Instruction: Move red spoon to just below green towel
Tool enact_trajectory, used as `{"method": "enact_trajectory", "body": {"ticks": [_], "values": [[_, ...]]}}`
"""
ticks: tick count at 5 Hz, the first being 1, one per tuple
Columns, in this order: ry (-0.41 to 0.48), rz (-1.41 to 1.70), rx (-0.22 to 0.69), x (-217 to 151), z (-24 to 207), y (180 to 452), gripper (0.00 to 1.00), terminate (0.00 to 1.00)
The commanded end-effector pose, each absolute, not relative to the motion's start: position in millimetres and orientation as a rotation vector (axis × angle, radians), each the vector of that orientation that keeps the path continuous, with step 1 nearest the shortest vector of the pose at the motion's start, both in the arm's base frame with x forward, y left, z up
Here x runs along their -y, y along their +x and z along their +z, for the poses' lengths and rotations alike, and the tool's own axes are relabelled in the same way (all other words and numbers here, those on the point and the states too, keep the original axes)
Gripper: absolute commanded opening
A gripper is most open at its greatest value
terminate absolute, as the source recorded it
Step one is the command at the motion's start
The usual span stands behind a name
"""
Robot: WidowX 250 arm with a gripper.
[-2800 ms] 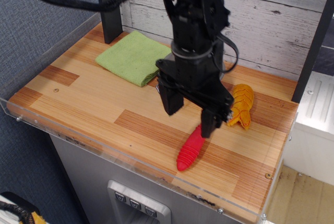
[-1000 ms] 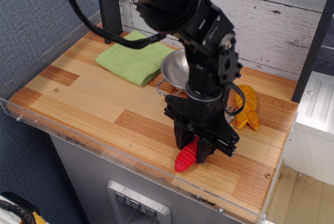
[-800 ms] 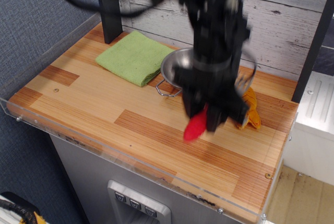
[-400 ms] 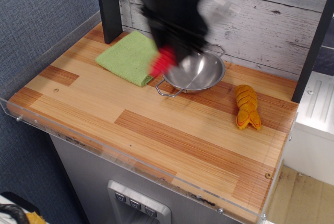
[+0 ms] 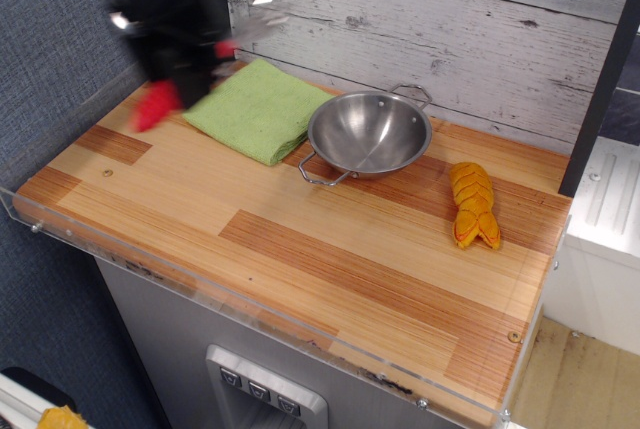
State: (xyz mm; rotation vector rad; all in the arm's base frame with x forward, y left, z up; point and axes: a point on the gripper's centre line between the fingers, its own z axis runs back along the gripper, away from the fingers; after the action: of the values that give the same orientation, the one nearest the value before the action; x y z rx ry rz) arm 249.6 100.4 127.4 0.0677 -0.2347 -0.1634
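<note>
One red spoon [image 5: 157, 106] juts below the blurred hand [image 5: 178, 61].

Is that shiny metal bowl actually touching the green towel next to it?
Cannot tell. In the only view, the steel bowl rim overlaps the green towel edge, but the bowl's rim sits raised, so it may only hang over the cloth.
</note>
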Motion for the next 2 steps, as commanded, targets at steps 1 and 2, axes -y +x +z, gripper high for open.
{"method": "enact_trajectory", "body": {"ticks": [1, 2], "values": [[0.138, 0.0, 0.191, -150, 109, 211, 0.0, 0.0], [0.163, 0.078, 0.197, -167, 91, 210, 0.0, 0.0]]}}
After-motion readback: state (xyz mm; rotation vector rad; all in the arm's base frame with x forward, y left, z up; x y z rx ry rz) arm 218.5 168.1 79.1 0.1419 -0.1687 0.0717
